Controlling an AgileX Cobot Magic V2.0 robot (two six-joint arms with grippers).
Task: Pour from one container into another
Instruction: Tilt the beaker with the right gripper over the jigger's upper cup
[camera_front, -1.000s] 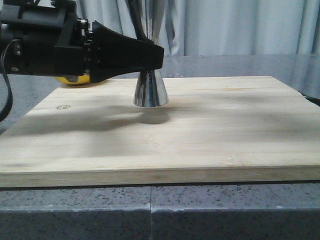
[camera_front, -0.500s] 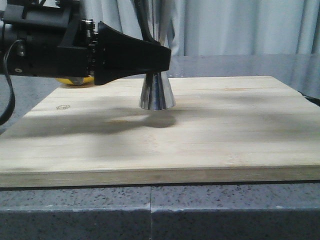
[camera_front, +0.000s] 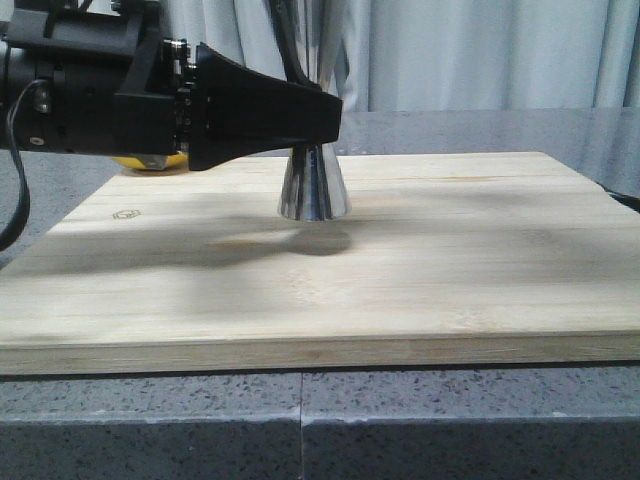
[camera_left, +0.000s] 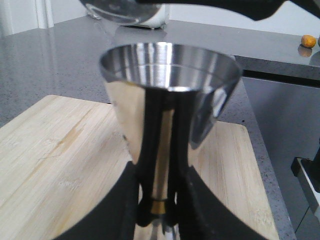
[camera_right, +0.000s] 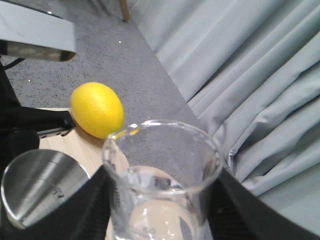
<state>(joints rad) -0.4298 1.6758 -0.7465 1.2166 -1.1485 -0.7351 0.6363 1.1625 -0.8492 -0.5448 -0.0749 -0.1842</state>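
The steel hourglass jigger (camera_front: 314, 188) hangs upright just over the wooden board (camera_front: 450, 260), casting a shadow below it. My left gripper (camera_front: 318, 118) reaches in from the left and is shut on its waist; the gold band (camera_left: 158, 206) shows between the black fingers (camera_left: 187, 195). The jigger's open mouth (camera_left: 169, 67) faces up. My right gripper (camera_right: 162, 212) is shut on the clear glass beaker (camera_right: 162, 170), one finger (camera_right: 87, 210) on each side. The beaker is tipped toward the jigger, its lip beside and above the jigger's mouth (camera_right: 40, 185). The beaker's base (camera_left: 125, 10) shows above the jigger.
A yellow lemon (camera_right: 97, 110) lies beyond the board's far left corner, partly hidden under my left arm (camera_front: 150, 162). The board rests on a grey speckled counter (camera_front: 300, 420). Pale curtains (camera_front: 480, 50) hang behind. A small orange object (camera_left: 309, 40) sits far off on the counter.
My left gripper has carried the jigger a little to the right over the board; in the last half second it has hardly moved.
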